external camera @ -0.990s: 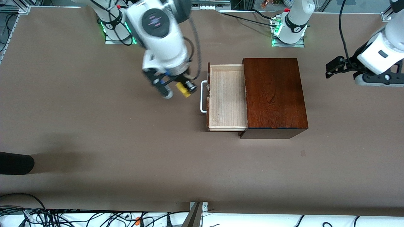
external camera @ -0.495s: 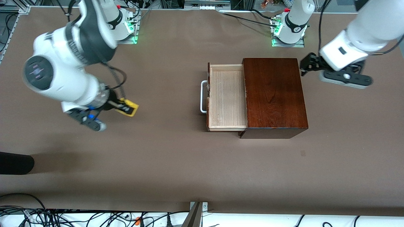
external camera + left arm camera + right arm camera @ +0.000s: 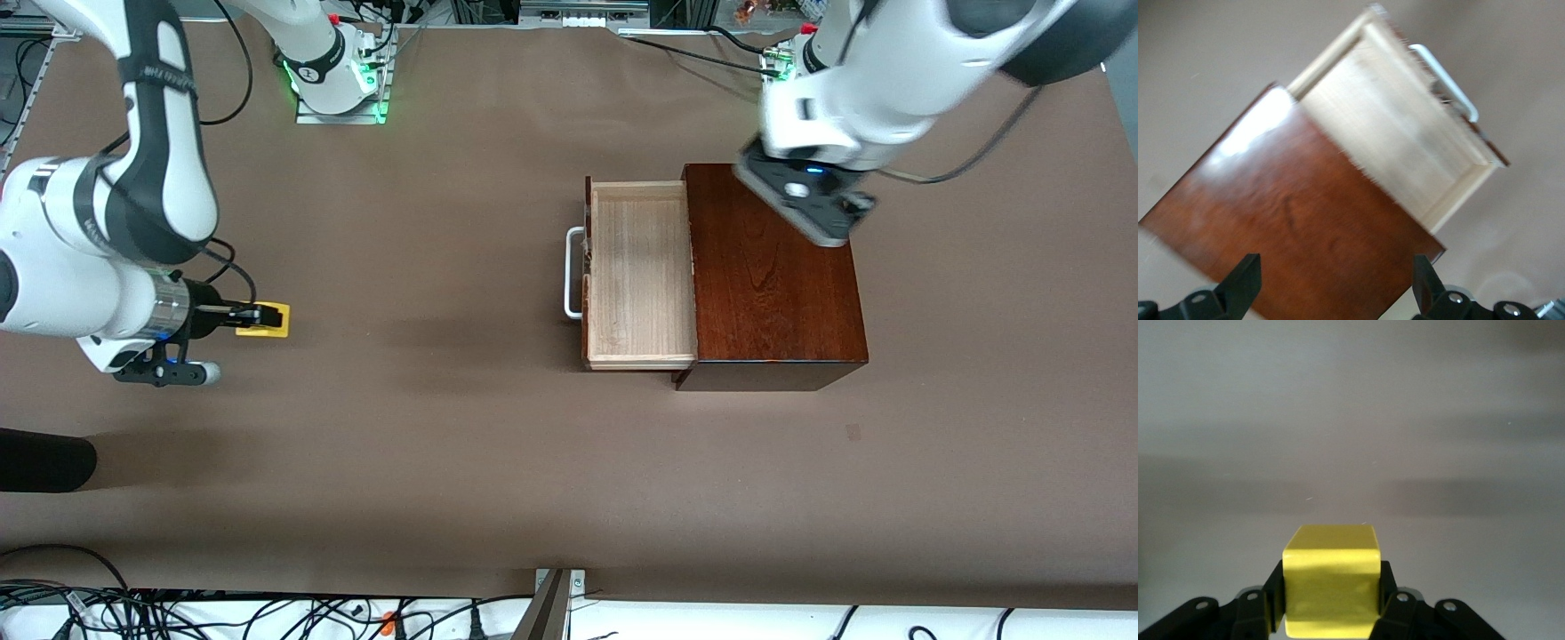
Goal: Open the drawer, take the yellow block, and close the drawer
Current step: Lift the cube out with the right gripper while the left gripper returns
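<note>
Here, front view first: right claw (image 3: 253,313) well above the brown surface (image 3: 427,427), toward the right arm's end, well apart from the wooden box (image 3: 773,293). Clamped on the yellow block (image 3: 269,320), with the block poking out past the fingertips on the side facing the box. The block is clear of the surface. Drawer (image 3: 640,276) pulled out of the box toward the right arm's end, pale wood inside on show, nothing in it, white handle (image 3: 573,272) on its dark front. Left claw (image 3: 805,200) up over the top of the box, near the edge farthest from the camera; fingers hidden under the wrist in this view.

Next, left wrist view: left claw (image 3: 1335,287) looking down at the glossy red-brown box (image 3: 1291,220) and the open drawer (image 3: 1405,140), handle (image 3: 1446,83) at its outer end. Two black fingertips (image 3: 1241,283) set wide apart with nothing between them, so open and not gripping.

Lastly, right wrist view: yellow block (image 3: 1331,580) squarely between the two black fingers (image 3: 1275,593) of the right claw (image 3: 1331,600), pinched on both side faces, its top and front face clear of the fingers. Only blurred grey-brown surface (image 3: 1351,420) ahead of it.
</note>
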Controlling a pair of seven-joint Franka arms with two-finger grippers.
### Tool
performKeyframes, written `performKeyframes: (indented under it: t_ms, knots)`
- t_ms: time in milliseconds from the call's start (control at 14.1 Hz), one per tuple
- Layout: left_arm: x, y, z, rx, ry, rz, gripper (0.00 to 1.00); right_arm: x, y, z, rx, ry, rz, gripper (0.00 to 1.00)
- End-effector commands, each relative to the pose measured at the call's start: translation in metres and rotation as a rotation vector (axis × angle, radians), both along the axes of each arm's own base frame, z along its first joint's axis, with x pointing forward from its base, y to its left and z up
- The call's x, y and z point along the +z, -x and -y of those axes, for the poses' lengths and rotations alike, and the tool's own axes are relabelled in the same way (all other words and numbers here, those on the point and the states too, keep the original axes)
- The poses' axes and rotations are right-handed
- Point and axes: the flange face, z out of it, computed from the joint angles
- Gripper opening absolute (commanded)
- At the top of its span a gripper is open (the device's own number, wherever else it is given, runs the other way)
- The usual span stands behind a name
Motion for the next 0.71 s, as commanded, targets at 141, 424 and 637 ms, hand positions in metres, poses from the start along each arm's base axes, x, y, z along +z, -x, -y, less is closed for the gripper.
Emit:
performKeyframes:
  t_ms: [141,424,637]
  knots:
    - [-0.034,0.011,0.105,-0.385,0.073,-0.013,1.00,-0.078,0.031,0.012,0.033,0.019,0.084,0.29]
    - [-0.082,0.031,0.174,-0.680,0.036,0.027,1.00,-0.137,0.035,0.000,0.059,0.088,0.136,0.29]
    - [-0.131,0.048,0.221,-0.798,0.015,0.043,1.00,-0.163,0.033,-0.011,0.083,0.122,0.159,0.29]
